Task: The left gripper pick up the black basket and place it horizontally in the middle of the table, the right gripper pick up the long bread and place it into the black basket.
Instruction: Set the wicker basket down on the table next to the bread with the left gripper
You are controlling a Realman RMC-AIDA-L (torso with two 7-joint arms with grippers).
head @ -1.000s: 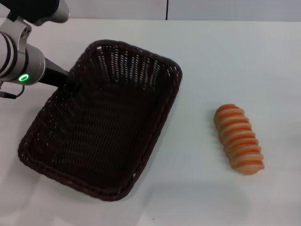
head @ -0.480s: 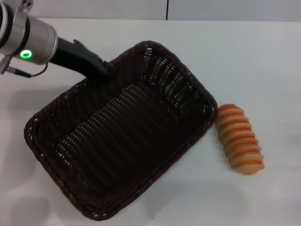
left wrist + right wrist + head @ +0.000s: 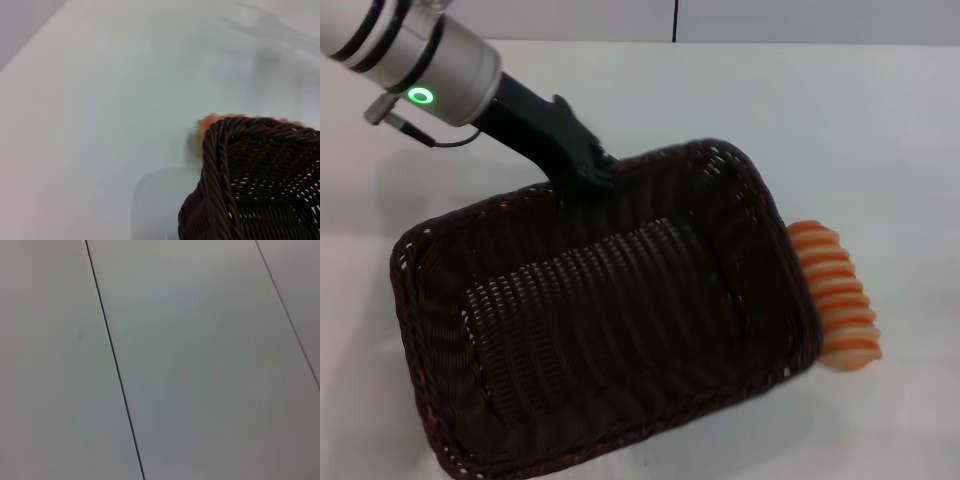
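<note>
The black basket (image 3: 600, 320) fills the middle of the head view just above the white table (image 3: 880, 120), held nearly crosswise. My left gripper (image 3: 592, 170) is shut on the basket's far rim. The long bread (image 3: 835, 300) lies right of the basket; the basket's right end covers the loaf's left edge. In the left wrist view a corner of the basket (image 3: 250, 185) shows, with an orange sliver of the bread (image 3: 210, 121) behind its rim. My right gripper is out of view.
The table's far edge meets a pale wall with a dark vertical seam (image 3: 675, 20). The right wrist view shows only pale panels with dark seams (image 3: 115, 365).
My left gripper has swung the basket rightward and turned it clockwise, from slanted toward crosswise. Its right end now reaches the bread. The bread has not moved.
</note>
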